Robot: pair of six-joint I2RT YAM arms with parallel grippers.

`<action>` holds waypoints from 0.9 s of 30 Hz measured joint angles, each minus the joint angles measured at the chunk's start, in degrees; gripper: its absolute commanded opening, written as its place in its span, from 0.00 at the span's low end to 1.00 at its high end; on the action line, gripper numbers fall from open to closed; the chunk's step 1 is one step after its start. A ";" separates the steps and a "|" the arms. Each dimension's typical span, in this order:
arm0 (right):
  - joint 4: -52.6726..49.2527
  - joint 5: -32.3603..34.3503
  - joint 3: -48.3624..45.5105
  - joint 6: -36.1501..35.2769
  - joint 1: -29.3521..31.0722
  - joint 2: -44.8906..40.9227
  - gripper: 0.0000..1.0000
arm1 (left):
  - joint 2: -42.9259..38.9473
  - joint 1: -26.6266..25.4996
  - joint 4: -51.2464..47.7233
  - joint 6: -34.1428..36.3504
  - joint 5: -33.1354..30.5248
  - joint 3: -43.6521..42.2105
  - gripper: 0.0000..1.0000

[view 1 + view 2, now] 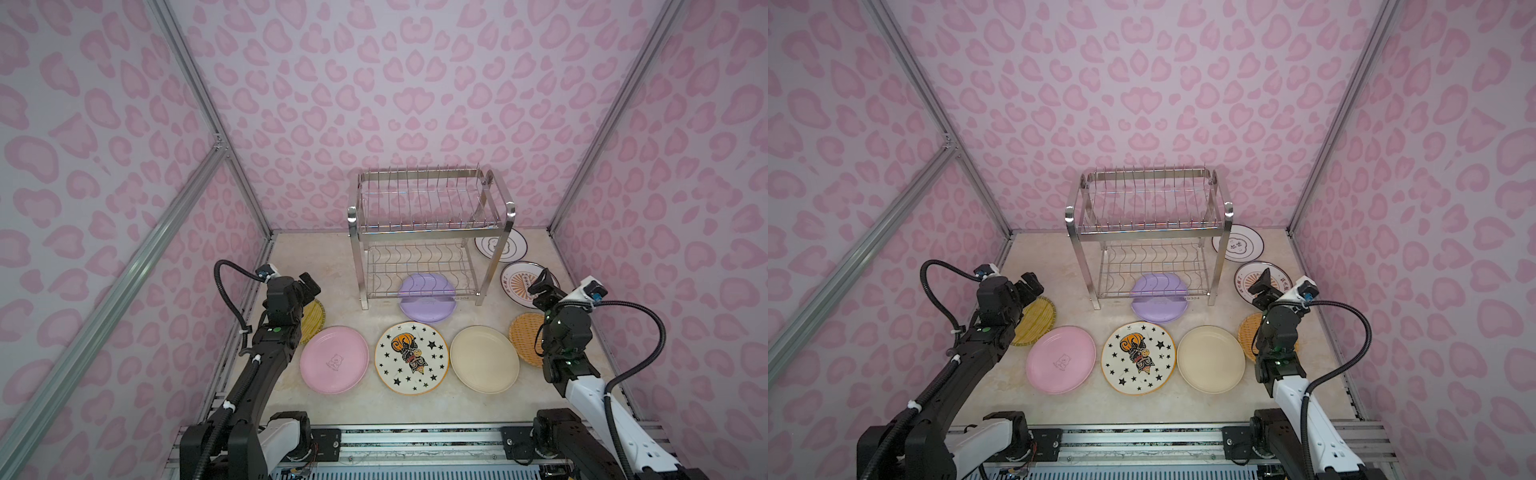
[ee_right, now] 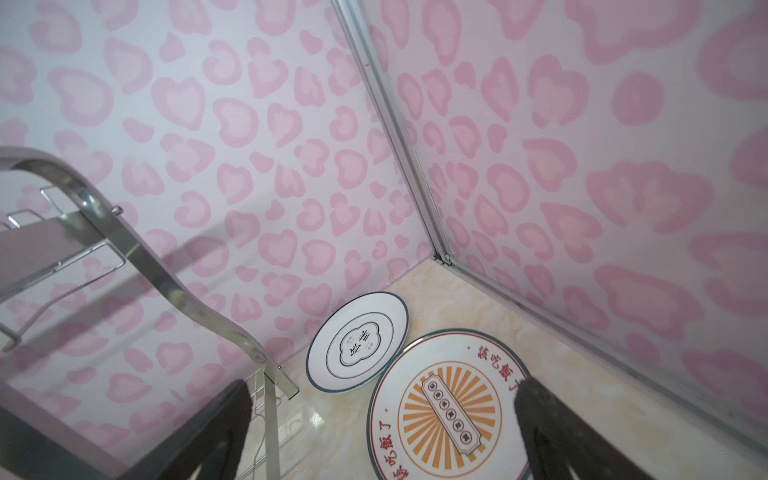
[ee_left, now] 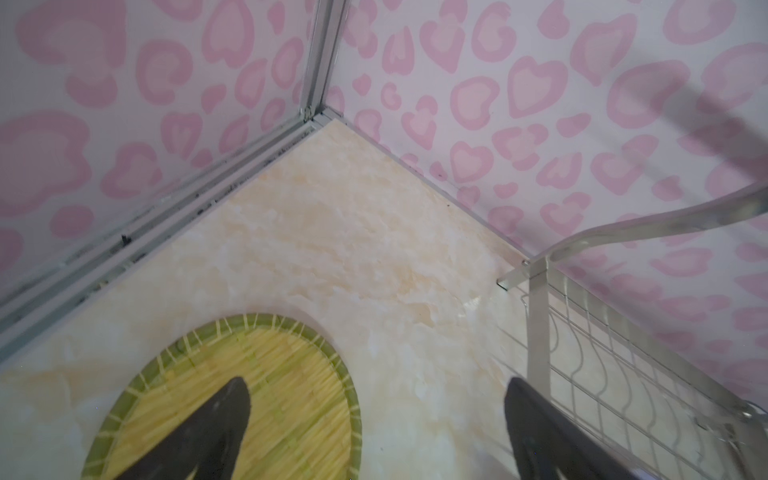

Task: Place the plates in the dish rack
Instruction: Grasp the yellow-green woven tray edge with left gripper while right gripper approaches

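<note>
The shiny wire dish rack stands at the back of the table with nothing in either tier. Several plates lie round it. A lilac one sits half under the rack's front. Pink, star-patterned and cream plates form a front row. An orange wicker plate lies at the right. My left gripper hangs open above the edge of a green-yellow wicker plate. My right gripper hangs open over a white sunburst plate, with a white cloud-print plate beyond it.
Pink heart-patterned walls with aluminium posts close in the table on three sides. A metal rail runs along the front edge. Bare marble tabletop shows between the left wicker plate and the rack's leg.
</note>
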 measured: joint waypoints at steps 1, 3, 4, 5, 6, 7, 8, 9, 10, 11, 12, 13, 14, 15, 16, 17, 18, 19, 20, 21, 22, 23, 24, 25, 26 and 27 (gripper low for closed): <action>-1.88 -1.16 -1.31 3.65 -1.55 -2.67 1.00 | -2.16 0.00 -2.47 -1.51 1.14 -0.68 0.97; -6.01 -4.98 -3.06 7.61 -4.07 -7.13 1.00 | -7.34 0.13 -8.00 -4.68 3.15 -1.99 0.97; -8.22 -6.80 -2.84 8.72 -4.39 -8.79 1.00 | -11.58 0.17 -11.47 -6.19 4.04 -2.80 0.97; -11.19 -9.05 -1.79 9.44 -4.22 -10.19 1.00 | -14.56 0.26 -13.79 -7.30 4.48 -3.19 0.97; -13.03 -10.38 -0.81 9.88 -3.91 -11.06 1.00 | -17.70 0.48 -16.17 -8.39 4.63 -3.43 0.97; -14.82 -11.96 0.09 9.92 -3.34 -11.89 1.00 | -21.09 0.96 -19.39 -9.53 4.96 -3.48 0.97; -16.37 -12.98 0.52 10.01 -2.67 -12.81 1.00 | -23.54 1.53 -21.49 -10.10 4.96 -3.43 0.98; -17.59 -13.86 0.57 10.27 -1.95 -13.60 1.00 | -25.07 2.19 -23.67 -10.78 5.07 -3.28 0.97; -19.28 -14.91 0.52 10.34 -0.79 -14.49 1.00 | -26.05 3.32 -26.03 -11.54 5.49 -3.13 0.98; -20.79 -15.61 0.39 10.34 0.55 -15.17 1.00 | -26.27 5.07 -28.17 -12.24 6.64 -3.13 0.98; -22.03 -16.13 0.24 10.27 1.86 -15.85 1.00 | -26.14 6.84 -29.94 -13.03 8.39 -3.28 0.99; -23.17 -16.35 0.07 10.12 3.63 -16.61 1.00 | -25.86 8.85 -31.32 -13.62 9.66 -3.76 0.99; -24.13 -16.59 -0.13 9.81 5.55 -17.22 1.00 | -25.51 10.99 -32.41 -14.43 11.34 -4.46 1.00; -24.79 -16.70 -0.24 9.55 6.95 -17.62 1.00 | -25.33 13.09 -33.22 -14.78 13.31 -5.25 1.00; -25.64 -16.65 -0.42 9.03 9.07 -18.14 1.00 | -25.05 16.17 -33.81 -15.26 16.17 -6.21 0.99; -26.08 -16.26 -0.46 8.52 10.73 -18.43 1.00 | -24.61 18.56 -34.23 -15.72 17.97 -6.91 0.97; -26.38 -15.82 -0.46 7.98 12.76 -18.38 1.00 | -24.22 21.51 -34.16 -15.82 19.74 -7.76 0.96; -26.69 -15.82 -0.46 7.58 14.38 -18.16 1.00 | -23.56 24.96 -33.90 -15.82 22.38 -8.79 0.95; -26.99 -15.63 -0.50 7.28 16.04 -17.79 1.00 | -22.82 28.09 -33.55 -15.91 24.68 -9.90 0.95; -26.93 -15.56 -0.59 7.06 17.22 -17.44 1.00 | -21.88 30.49 -33.03 -16.09 26.67 -10.97 0.95; -26.67 -14.93 -0.79 6.60 19.34 -16.70 1.00 | -20.74 32.57 -32.30 -16.09 29.07 -12.02 0.95; -26.40 -14.19 -0.92 6.25 20.92 -16.02 1.00 | -19.54 34.60 -31.43 -16.11 31.21 -13.00 0.94; -26.03 -14.05 -0.98 5.84 22.84 -14.99 1.00 | -18.71 35.91 -30.53 -16.24 33.16 -13.73 0.93; -25.40 -14.05 -0.98 5.33 24.50 -13.94 1.00 | -17.73 37.13 -29.31 -16.31 35.01 -14.29 0.92; -24.74 -13.99 -0.92 4.92 25.92 -12.79 1.00 | -16.61 37.90 -28.37 -16.28 36.13 -14.49 0.92; -24.24 -13.68 -0.61 4.61 27.50 -11.37 1.00 | -15.06 38.51 -27.02 -16.22 37.51 -14.64 0.90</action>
